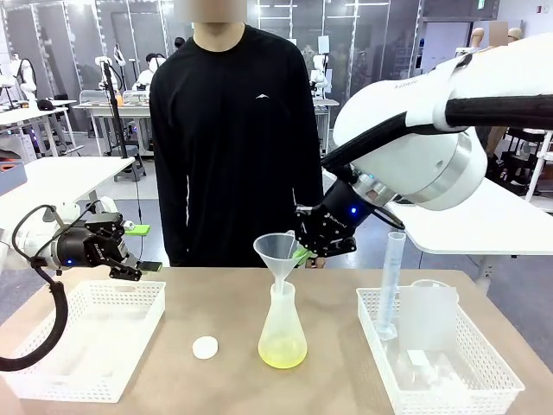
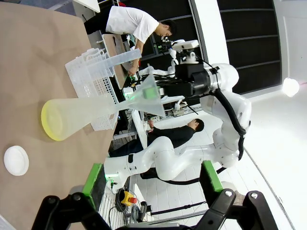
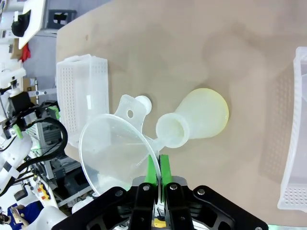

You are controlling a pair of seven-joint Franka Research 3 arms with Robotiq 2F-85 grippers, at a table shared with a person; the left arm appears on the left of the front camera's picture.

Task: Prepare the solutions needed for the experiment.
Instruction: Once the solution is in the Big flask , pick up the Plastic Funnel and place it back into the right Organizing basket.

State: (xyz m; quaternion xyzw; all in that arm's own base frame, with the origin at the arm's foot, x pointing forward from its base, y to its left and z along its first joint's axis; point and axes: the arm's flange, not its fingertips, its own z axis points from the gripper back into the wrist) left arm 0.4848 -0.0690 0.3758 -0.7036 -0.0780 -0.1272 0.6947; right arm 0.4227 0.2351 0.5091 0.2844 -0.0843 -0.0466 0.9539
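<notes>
Front view: flask (image 1: pixel 282 313) with solutions (image 1: pixel 282 353), funnel (image 1: pixel 275 250)

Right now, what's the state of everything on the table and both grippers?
conical flask: upright on table
solution: shallow yellow-green layer in flask
funnel: stem in flask mouth
right gripper: shut on funnel rim
left gripper: open, empty
graduated cylinder: upright in right basket
white cap: loose on table

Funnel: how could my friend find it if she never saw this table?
Look at the middle of the brown table, where a cone-shaped flask holds yellow-green liquid. The funnel sits in its neck, pinched by the right gripper. It's the only clear, wide-mouthed cone pointing down.
</notes>
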